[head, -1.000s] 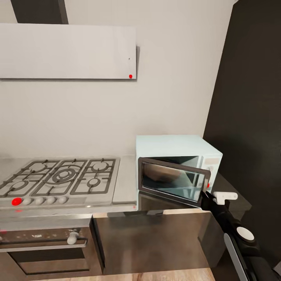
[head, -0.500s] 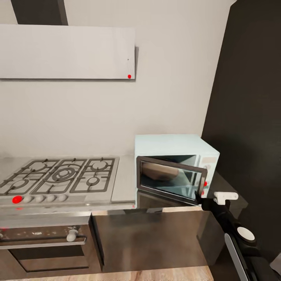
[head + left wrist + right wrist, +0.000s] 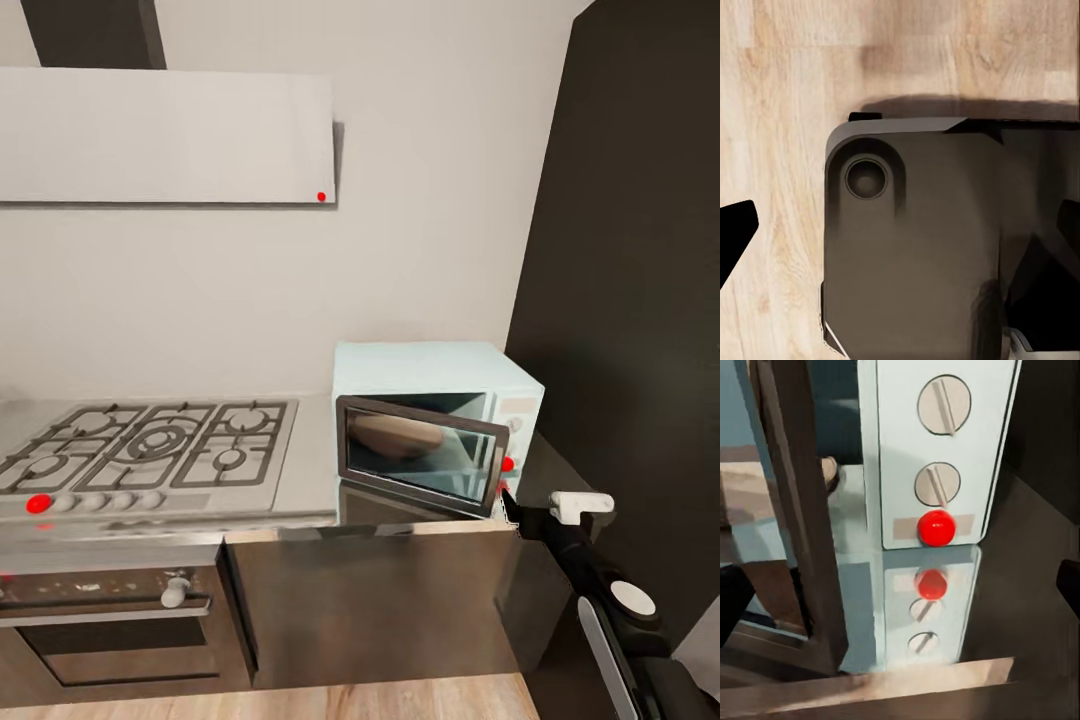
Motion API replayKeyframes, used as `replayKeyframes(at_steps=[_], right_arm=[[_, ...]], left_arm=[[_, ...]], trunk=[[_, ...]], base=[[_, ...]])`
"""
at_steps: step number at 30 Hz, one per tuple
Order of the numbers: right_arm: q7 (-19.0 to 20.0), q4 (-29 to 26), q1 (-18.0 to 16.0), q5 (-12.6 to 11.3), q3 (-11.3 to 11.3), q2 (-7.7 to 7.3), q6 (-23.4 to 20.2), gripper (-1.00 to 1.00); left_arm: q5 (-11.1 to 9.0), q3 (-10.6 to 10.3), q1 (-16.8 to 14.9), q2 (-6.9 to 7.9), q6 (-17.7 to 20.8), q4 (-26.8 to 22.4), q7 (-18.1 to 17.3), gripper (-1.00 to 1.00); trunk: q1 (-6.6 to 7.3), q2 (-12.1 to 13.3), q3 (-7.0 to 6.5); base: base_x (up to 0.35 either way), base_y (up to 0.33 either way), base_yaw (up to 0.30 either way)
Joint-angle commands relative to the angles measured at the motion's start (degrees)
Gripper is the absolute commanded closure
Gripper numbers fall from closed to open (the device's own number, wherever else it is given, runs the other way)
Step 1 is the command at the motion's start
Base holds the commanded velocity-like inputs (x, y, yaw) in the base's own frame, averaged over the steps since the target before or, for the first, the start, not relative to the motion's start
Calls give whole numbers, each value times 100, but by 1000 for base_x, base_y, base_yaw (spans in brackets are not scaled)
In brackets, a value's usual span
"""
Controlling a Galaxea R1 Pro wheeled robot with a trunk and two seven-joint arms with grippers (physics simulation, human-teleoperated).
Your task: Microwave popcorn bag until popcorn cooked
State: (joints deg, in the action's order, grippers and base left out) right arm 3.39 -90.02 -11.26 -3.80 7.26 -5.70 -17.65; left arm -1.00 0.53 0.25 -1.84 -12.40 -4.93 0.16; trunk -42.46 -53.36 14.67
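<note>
A gas hob (image 3: 150,450) sits left of the microwave (image 3: 435,400) on the grey countertop (image 3: 310,470), the microwave's door (image 3: 420,455) ajar. The right gripper (image 3: 507,497) reaches its edge beside a dark wall (image 3: 630,300); whether either gripper is clenched cannot be told.

My right arm (image 3: 600,590) is black, with a white round cap (image 3: 630,598), a white stub (image 3: 580,503) near the wrist and a grey stripe. My base (image 3: 915,247) is dark grey with a round recess (image 3: 867,178).

gas hob (image 3: 150,448), oven (image 3: 110,625), hood (image 3: 165,135)
</note>
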Motion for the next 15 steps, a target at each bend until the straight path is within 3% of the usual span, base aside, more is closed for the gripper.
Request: replayKeyframes(at_steps=[1, 3, 5, 6, 7, 12, 15], right_arm=[[22, -7, -5, -70, 55, -1, -37, -100], [22, 2, -111, -125, 182, 4, -81, -100], [27, 15, -302, -179, 393, 29, -556, -100], [31, 15, -450, -523, 566, 31, -1118, -100], [35, 13, -491, -816, 617, 19, -1322, -100], [8, 54, -540, -1793, 687, 48, -1840, -100], [-387, 183, -627, -2724, 1030, 26, -1901, -100]], left_arm=[[-12, 2, 2, -1, -8, -8, 2, -100], [-12, -5, 2, 5, -8, -8, 2, -100], [-12, -8, 2, 7, -8, -8, 2, -100], [-13, -8, 2, 8, -8, -8, 2, -100], [-14, -10, 2, 8, -8, -7, 2, -100], [-10, -7, 2, -6, -8, -7, 2, -100], [-6, 6, 2, -9, -8, -8, 2, -100]], trunk=[[-2, -4, 6], [-2, -4, 6], [-2, -4, 6], [-2, -4, 6], [-2, -4, 6], [-2, -4, 6], [-2, -4, 6]], base=[[158, -192, 0], [58, -71, 0], [18, -21, 0], [4, -5, 0], [2, -2, 0], [125, -1, 0], [20, 0, 0]])
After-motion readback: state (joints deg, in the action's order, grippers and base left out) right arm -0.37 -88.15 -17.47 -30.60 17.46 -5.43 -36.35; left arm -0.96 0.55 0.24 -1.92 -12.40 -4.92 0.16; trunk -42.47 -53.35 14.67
